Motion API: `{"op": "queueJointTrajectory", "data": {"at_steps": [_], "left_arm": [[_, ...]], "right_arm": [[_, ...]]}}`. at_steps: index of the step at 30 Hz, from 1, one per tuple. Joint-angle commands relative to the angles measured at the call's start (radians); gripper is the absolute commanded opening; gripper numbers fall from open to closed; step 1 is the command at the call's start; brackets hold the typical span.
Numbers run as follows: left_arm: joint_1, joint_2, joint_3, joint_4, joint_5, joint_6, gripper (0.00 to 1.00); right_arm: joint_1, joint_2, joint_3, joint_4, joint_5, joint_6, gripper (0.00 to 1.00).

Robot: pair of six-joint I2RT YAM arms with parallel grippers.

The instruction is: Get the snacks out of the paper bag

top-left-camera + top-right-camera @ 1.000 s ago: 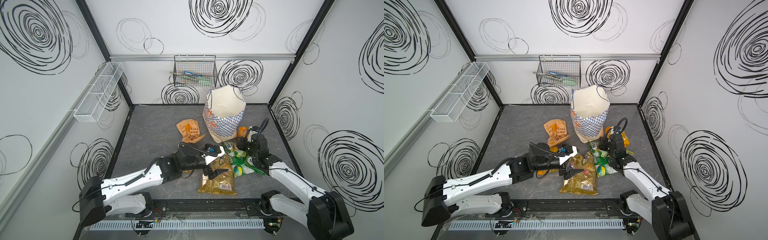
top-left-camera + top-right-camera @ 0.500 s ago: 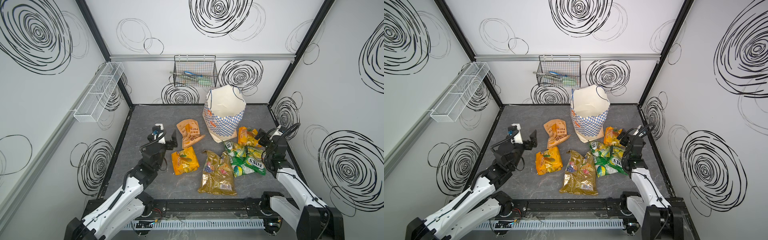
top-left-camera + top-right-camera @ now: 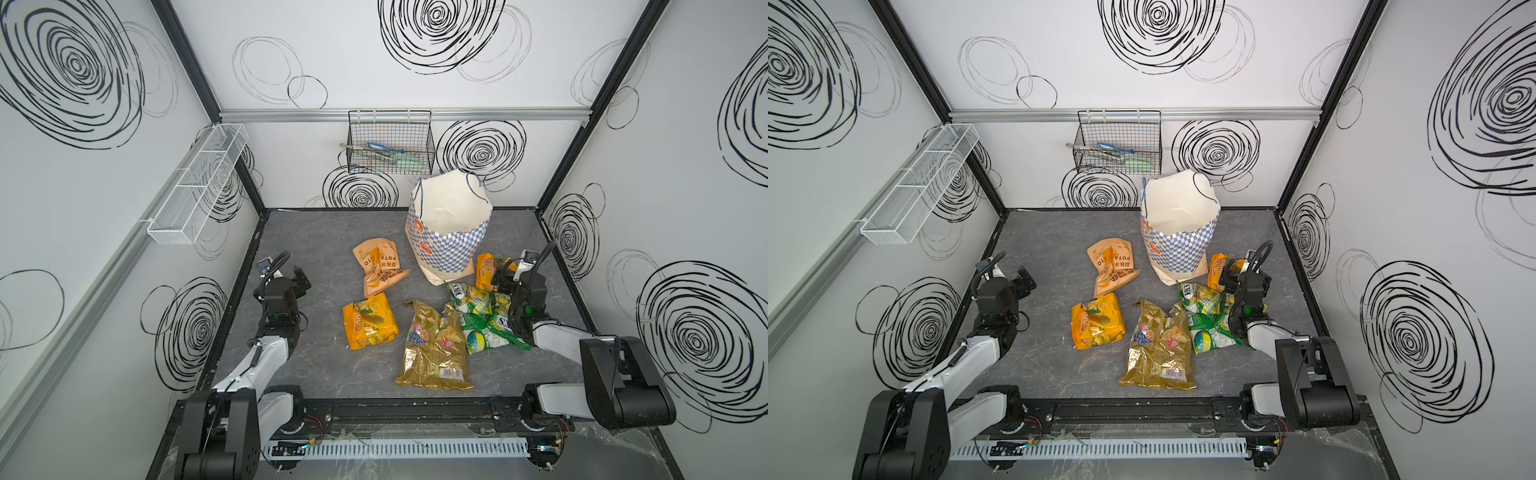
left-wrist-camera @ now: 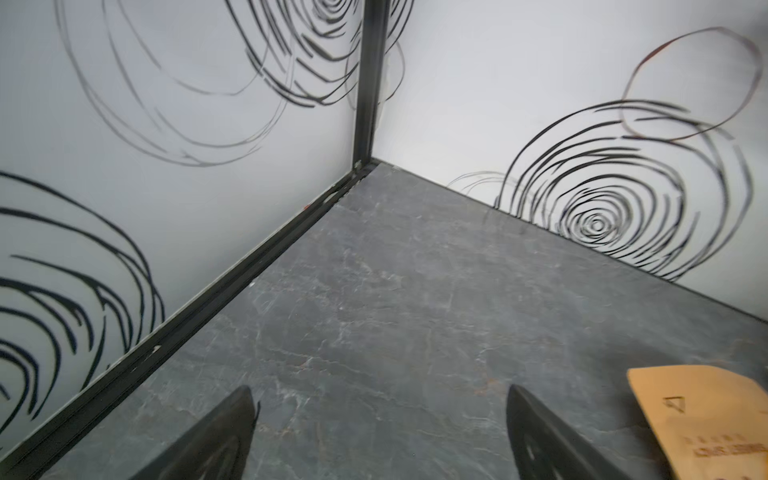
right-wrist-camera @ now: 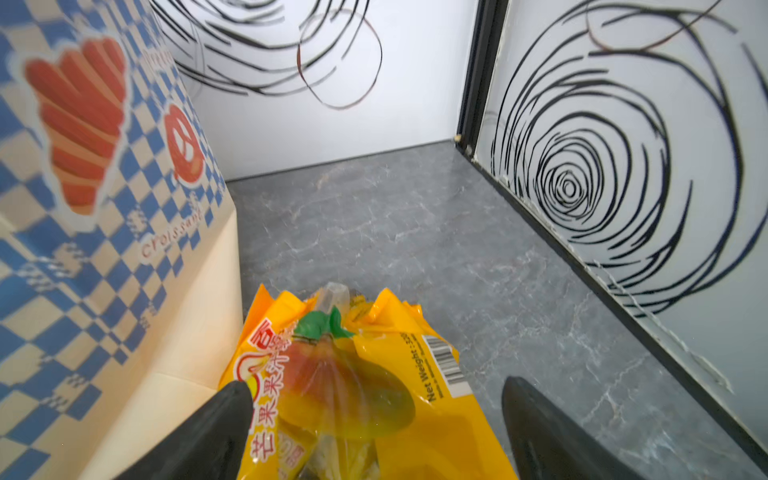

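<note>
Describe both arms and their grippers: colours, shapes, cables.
The left arm and right arm have white tubular links between bulky black joints. A black cable loops over each wrist. The left gripper and right gripper end in matte black, tapering jaws with rounded tips. A small green light glows on the right wrist.

A robot lab enclosure: swirl-marked white panels [image 3: 436, 83], black frame posts [image 3: 186, 58], mounting rail [image 3: 395, 412].

Cream checkered paper bag [image 3: 451, 245] standing open, orange, gold and green foil snacks [image 3: 434, 345] lying flat around its front
</note>
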Motion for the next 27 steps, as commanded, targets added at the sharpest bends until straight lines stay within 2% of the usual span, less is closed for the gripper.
{"op": "queueJointTrajectory", "data": {"at_steps": [1,4,5,7,9,11,13,14,16,17,19,21,24,27], "left_arm": [[-0.027,0.087,-0.037,0.198,-0.036,0.045,0.96],[-0.072,0.138,-0.044,0.295,-0.007,0.137,0.96],[-0.09,0.153,-0.077,0.416,0.031,0.181,0.96],[-0.121,0.155,-0.117,0.534,0.092,0.238,0.96],[-0.138,0.162,-0.14,0.601,0.112,0.246,0.96],[-0.144,0.174,-0.136,0.618,0.138,0.257,0.96],[-0.141,0.195,-0.143,0.647,0.171,0.277,0.96],[-0.141,0.237,-0.184,0.76,0.181,0.285,0.96],[-0.144,0.381,-0.259,1.086,0.172,0.292,0.96],[-0.154,0.415,-0.28,1.171,0.14,0.303,0.96],[-0.15,0.313,-0.235,0.923,0.135,0.276,0.96],[-0.142,0.37,-0.202,0.954,0.131,0.276,0.96],[-0.155,0.335,-0.17,0.836,0.111,0.276,0.96],[-0.19,0.362,-0.187,0.916,0.061,0.307,0.96]], "right_arm": [[0.014,0.023,-0.109,0.267,-0.028,-0.103,0.97],[0.039,0.068,-0.09,0.268,-0.025,-0.119,0.97],[0.038,0.074,-0.092,0.277,0.0,-0.107,0.97],[-0.006,0.071,-0.108,0.292,-0.072,-0.074,0.97],[-0.054,0.12,-0.131,0.364,-0.127,-0.037,0.97],[-0.045,0.185,-0.131,0.458,-0.146,-0.092,0.97],[-0.048,0.153,-0.117,0.376,-0.139,-0.067,0.97],[-0.05,0.129,-0.079,0.262,-0.131,-0.039,0.97],[-0.063,0.156,-0.078,0.309,-0.114,-0.031,0.97],[-0.061,0.141,-0.077,0.284,-0.107,-0.023,0.97],[-0.059,0.143,-0.083,0.298,-0.095,-0.021,0.97],[-0.075,0.14,-0.072,0.271,-0.129,-0.014,0.97],[-0.078,0.142,-0.071,0.27,-0.136,-0.013,0.98],[-0.079,0.143,-0.07,0.27,-0.137,-0.013,0.97]]}}
